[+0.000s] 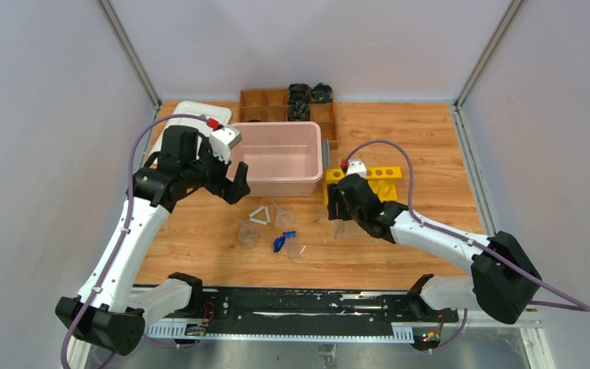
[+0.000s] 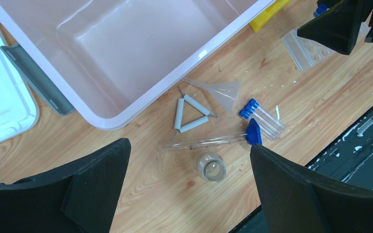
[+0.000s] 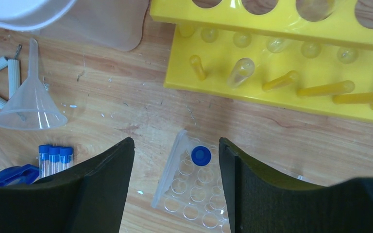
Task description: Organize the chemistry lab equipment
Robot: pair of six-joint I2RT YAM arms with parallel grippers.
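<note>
The equipment lies loose on the wood in front of the pink bin: a white triangle (image 2: 190,114), a clear funnel (image 2: 221,91), three blue-capped tubes (image 2: 262,116), a long clear tube with a blue piece (image 2: 253,132) at its end, and a small clear beaker (image 2: 211,166). My left gripper (image 2: 189,155) is open and empty, high above the beaker. My right gripper (image 3: 176,145) is open and empty above a clear well rack (image 3: 189,194) that holds one blue-capped tube (image 3: 201,156). In the top view the grippers are at left (image 1: 230,183) and right (image 1: 338,209) of the pile.
A pink bin (image 1: 280,181) stands behind the pile, a white tray (image 1: 192,114) to its left, a wooden divided box (image 1: 276,104) at the back. A yellow test-tube rack (image 3: 272,63) lies just beyond my right gripper.
</note>
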